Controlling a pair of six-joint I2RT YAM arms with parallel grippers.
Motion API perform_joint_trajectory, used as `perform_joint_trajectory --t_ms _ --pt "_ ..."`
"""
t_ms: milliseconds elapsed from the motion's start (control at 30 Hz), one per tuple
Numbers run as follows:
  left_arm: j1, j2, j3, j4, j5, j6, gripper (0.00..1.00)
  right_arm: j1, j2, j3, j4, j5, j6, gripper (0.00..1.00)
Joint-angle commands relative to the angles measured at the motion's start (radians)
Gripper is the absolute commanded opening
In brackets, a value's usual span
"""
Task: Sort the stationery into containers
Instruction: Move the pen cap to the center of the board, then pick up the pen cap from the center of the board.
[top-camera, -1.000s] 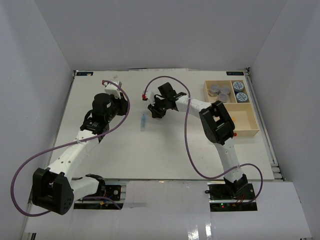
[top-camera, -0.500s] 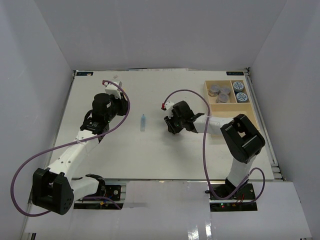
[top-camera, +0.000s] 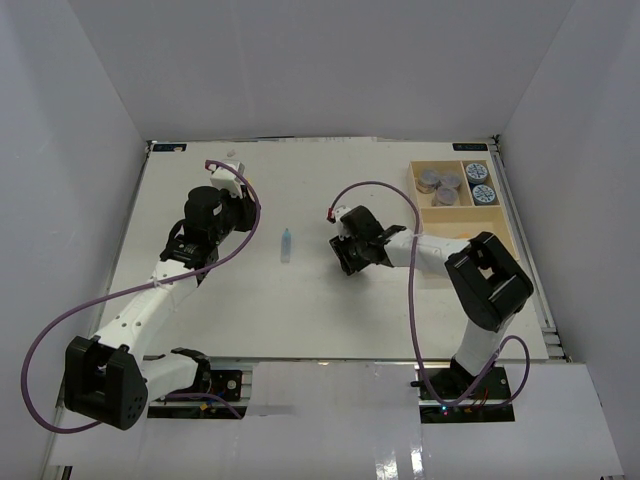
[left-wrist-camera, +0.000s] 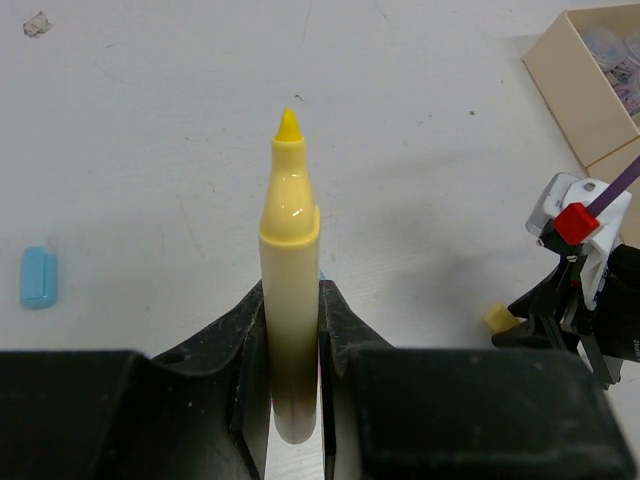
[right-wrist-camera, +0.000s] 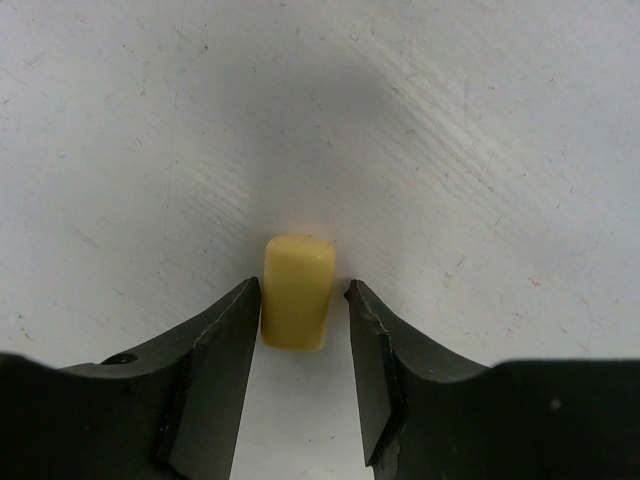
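- I am watching my left tool (left-wrist-camera: 293, 330) clamping a yellow marker (left-wrist-camera: 288, 270) tight between its fingers, the uncapped yellow tip pointing away from the wrist camera.
- In the top view that left tool (top-camera: 232, 205) is sitting over the left half of the white tabletop (top-camera: 300, 310).
- My right tool (right-wrist-camera: 298, 330) is standing partly open around a small yellow cap (right-wrist-camera: 296, 292); the left finger is just at the cap's side and a narrow gap is showing on the right, so nothing is gripped.
- The cap is lying on the tabletop near its middle, under the right tool (top-camera: 347, 262) in the top view.
- A blue marker (top-camera: 286, 243) is lying on the tabletop between the two arms.
- A small blue cap (left-wrist-camera: 38, 277) is resting apart on the tabletop in the left wrist view.
- The wooden tray (top-camera: 497, 265) is sitting at the far right; grey rolls (top-camera: 440, 183) are filling its left back section, and two blue-and-white rolls (top-camera: 479, 182) are occupying the section beside it.
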Motion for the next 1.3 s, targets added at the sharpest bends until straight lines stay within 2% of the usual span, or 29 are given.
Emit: perform_joint_trajectory --t_ms 0,100,833,1133,1233,1267 --pt "0.006 -0.022 0.041 0.000 0.014 0.001 0.12 0.001 0.059 0.020 -0.228 0.039 0.003 0.48" --pt "0.005 -0.021 0.041 0.000 0.019 0.001 0.12 0.001 0.082 0.051 -0.258 0.039 -0.015 0.52" --pt "0.005 -0.018 0.044 -0.007 0.022 0.004 0.12 0.010 0.220 0.261 -0.370 0.060 -0.040 0.51" --pt "0.006 -0.014 0.044 -0.008 0.023 0.004 0.12 0.028 0.258 0.308 -0.409 0.088 -0.040 0.46" --pt "0.006 -0.016 0.046 -0.008 0.023 0.004 0.12 0.031 0.260 0.313 -0.412 0.096 -0.038 0.40" --pt "0.006 -0.016 0.046 -0.008 0.023 0.006 0.12 0.033 0.257 0.310 -0.412 0.108 -0.038 0.32"
